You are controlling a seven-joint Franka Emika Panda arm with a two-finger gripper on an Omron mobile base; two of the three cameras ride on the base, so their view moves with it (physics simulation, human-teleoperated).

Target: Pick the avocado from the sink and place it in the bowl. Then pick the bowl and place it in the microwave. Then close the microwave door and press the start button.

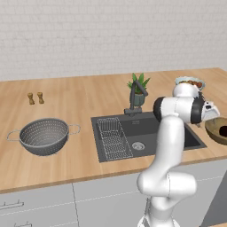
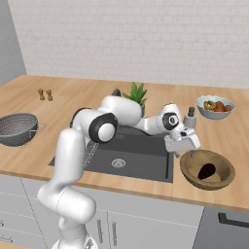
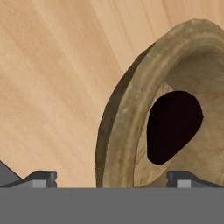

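The light-brown wooden bowl (image 2: 190, 164) (image 1: 213, 127) (image 3: 127, 109) stands on the counter just right of the sink (image 1: 144, 129) (image 2: 133, 151). The dark avocado (image 2: 207, 171) (image 3: 173, 127) (image 1: 224, 131) lies inside it. My gripper (image 2: 185, 153) (image 3: 113, 178) (image 1: 205, 120) is open and points down at the bowl's far-left rim. In the hand view the rim sits between the two fingertips, one outside the bowl and one inside. Nothing is held. The microwave and its door are out of view.
A steel colander (image 1: 44, 135) (image 2: 17, 127) sits far left of the sink. A pale fruit bowl (image 1: 189, 82) (image 2: 215, 106), a potted plant (image 1: 139, 88) (image 2: 136, 92) and the dark faucet (image 1: 133, 99) stand behind it. A wire rack (image 1: 113, 138) fills the sink's left side.
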